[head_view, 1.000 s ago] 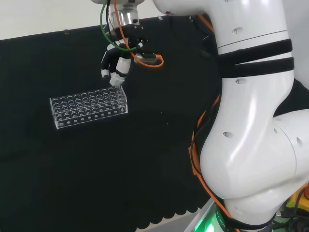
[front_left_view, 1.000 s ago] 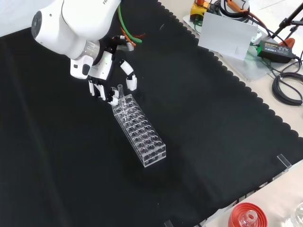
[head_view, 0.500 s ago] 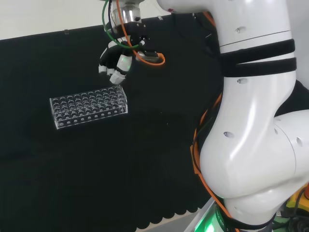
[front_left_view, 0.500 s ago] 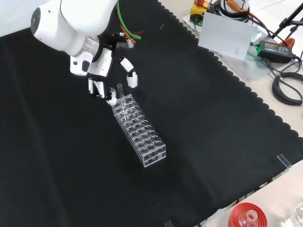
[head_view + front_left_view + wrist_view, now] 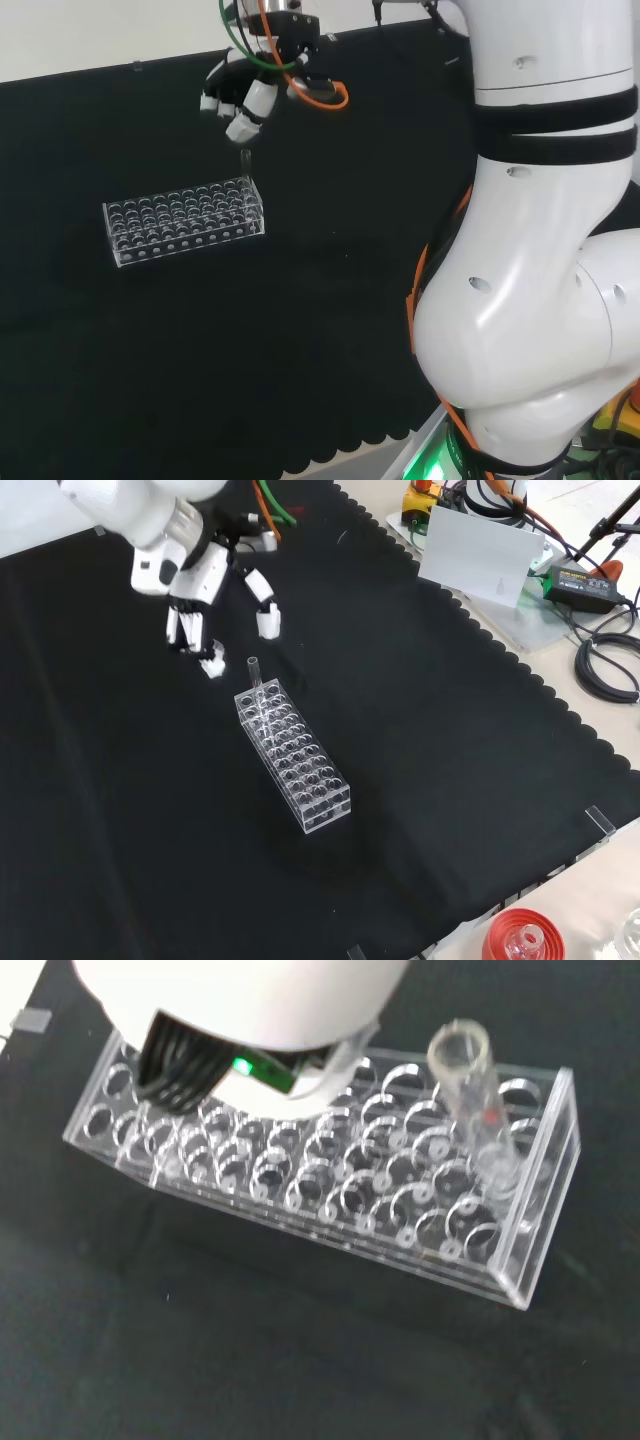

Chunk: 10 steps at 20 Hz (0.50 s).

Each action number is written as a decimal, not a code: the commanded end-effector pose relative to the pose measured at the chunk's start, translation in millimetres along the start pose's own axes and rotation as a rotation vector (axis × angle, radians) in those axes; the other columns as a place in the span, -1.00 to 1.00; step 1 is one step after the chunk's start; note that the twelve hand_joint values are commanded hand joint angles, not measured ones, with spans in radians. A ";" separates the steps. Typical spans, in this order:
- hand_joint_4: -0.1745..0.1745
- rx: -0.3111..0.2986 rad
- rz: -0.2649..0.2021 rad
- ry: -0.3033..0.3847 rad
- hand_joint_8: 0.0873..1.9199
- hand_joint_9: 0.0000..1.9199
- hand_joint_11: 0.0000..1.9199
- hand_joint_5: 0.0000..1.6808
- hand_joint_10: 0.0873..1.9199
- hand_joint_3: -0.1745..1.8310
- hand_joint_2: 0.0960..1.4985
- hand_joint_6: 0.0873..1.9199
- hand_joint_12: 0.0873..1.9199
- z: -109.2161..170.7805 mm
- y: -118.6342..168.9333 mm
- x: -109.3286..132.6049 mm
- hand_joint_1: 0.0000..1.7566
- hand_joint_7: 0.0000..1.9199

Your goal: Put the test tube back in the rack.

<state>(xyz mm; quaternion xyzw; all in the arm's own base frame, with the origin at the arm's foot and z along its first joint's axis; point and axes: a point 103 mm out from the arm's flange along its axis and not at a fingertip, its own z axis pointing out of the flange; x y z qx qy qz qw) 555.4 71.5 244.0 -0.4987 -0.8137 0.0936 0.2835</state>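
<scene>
One test tube (image 5: pixel 254 676) stands upright in the rack's (image 5: pixel 297 762) end hole. My hand (image 5: pixel 205 595) hangs above that end, fingers relaxed apart, holding nothing.

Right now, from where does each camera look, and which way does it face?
Head view: behind and above the arm's base, looking over the white links at the rack; the hand is above it.
Front view: before the arm, looking down on the cloth; the hand enters from the top.
Wrist view: at the wrist, looking down on the rack and tube.
All three share the rack.
</scene>
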 end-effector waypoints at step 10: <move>0.19 -0.165 0.090 -0.083 -0.12 -0.22 -0.73 -0.54 -0.10 -0.26 -0.46 -0.37 0.58 -64.9 -62.0 -10.6 0.20 -0.44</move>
